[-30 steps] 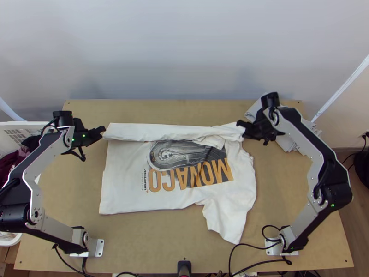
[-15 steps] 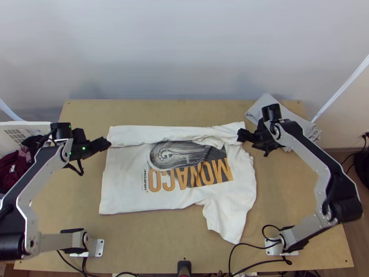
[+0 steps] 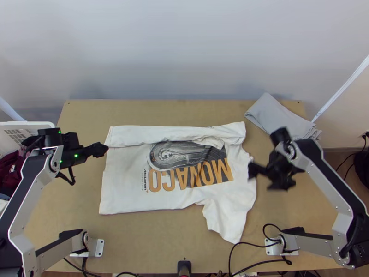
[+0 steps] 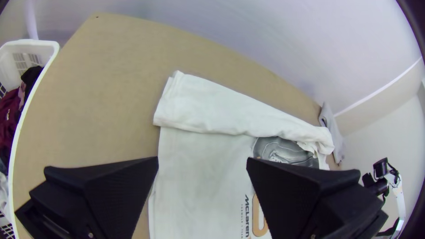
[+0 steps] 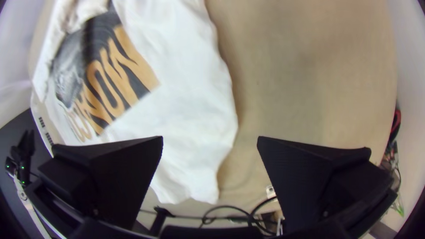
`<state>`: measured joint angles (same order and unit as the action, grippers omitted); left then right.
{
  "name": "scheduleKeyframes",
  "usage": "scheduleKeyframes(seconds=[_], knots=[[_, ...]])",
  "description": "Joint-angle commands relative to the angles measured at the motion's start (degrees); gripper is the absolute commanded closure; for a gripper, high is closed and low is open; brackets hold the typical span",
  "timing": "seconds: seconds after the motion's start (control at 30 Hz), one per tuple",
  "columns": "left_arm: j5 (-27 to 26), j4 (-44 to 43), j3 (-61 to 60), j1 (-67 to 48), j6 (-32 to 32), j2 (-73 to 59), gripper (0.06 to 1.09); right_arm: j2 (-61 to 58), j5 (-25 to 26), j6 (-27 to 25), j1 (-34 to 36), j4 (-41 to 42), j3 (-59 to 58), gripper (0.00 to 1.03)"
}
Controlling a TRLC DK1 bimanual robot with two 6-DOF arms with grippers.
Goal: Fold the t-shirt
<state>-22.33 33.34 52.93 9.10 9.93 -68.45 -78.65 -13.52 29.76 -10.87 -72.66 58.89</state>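
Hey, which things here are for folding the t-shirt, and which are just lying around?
For the job:
- white t-shirt, its far side folded over
- left end effector, open
- right end effector, open
- table under the shirt

Just lying about:
- folded grey cloth, far right
- white basket holding dark red clothes

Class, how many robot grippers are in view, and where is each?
2. In the top view, the left gripper is by the left edge of the T-shirt; the right gripper is by its right edge.
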Motion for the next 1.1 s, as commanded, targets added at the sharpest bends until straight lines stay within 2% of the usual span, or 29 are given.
scheduleKeyframes(seconds=[0.0, 0.07, 0.2, 0.23, 0.47, 0.77, 0.87, 0.9, 0.93, 0.97, 1.03, 1.07], knots=[[-0.61, 1.55, -0.90, 0.83, -1.67, 1.82, 0.12, 2.71, -0.37, -1.37, -2.05, -3.89, -6.07, 0.12], [-0.61, 1.90, -1.07, 0.92, -1.94, 2.26, 0.12, 4.74, -0.37, -1.55, -3.54, -2.48, -9.76, 0.19], [-0.70, 2.17, -1.07, 0.83, -1.94, 2.79, 0.12, 6.85, -0.46, -1.02, -6.53, 1.47, -13.37, 0.47], [-0.70, 2.17, -1.07, 0.83, -1.94, 2.97, 0.12, 6.93, -0.46, -0.93, -7.14, 2.53, -13.81, 0.51], [-0.61, 3.13, -0.90, 0.83, -2.11, 3.85, 0.12, 3.24, -0.46, 0.30, -8.90, 8.59, -16.62, 0.51], [-0.61, 6.03, -1.07, 1.44, -5.54, 4.90, 0.12, -1.15, -0.46, 0.21, -10.40, 13.07, -19.08, 0.51], [-0.61, 8.76, -0.81, 1.44, -8.70, 4.90, 0.12, -1.50, -0.46, -0.05, -10.66, 15.10, -19.69, 0.75], [-0.61, 9.64, -0.72, 1.44, -9.85, 5.08, 0.12, -1.50, -0.46, -0.14, -10.75, 15.53, -19.96, 0.80], [-0.61, 10.95, -0.63, 1.36, -11.52, 5.25, 0.12, -1.59, -0.46, -0.14, -10.92, 15.71, -20.13, 0.81], [-0.61, 13.42, -0.46, 1.18, -14.33, 5.25, 0.12, -1.68, -0.46, -0.23, -11.36, 15.62, -20.31, 0.84], [-0.44, 19.66, -0.02, 1.44, -21.01, 4.90, 0.12, -1.24, -0.28, -0.31, -11.80, 16.59, -20.49, 1.00], [-0.26, 24.23, 0.16, 1.71, -25.93, 4.55, 0.12, -0.98, -0.28, -0.31, -11.80, 16.68, -20.57, 1.00]])
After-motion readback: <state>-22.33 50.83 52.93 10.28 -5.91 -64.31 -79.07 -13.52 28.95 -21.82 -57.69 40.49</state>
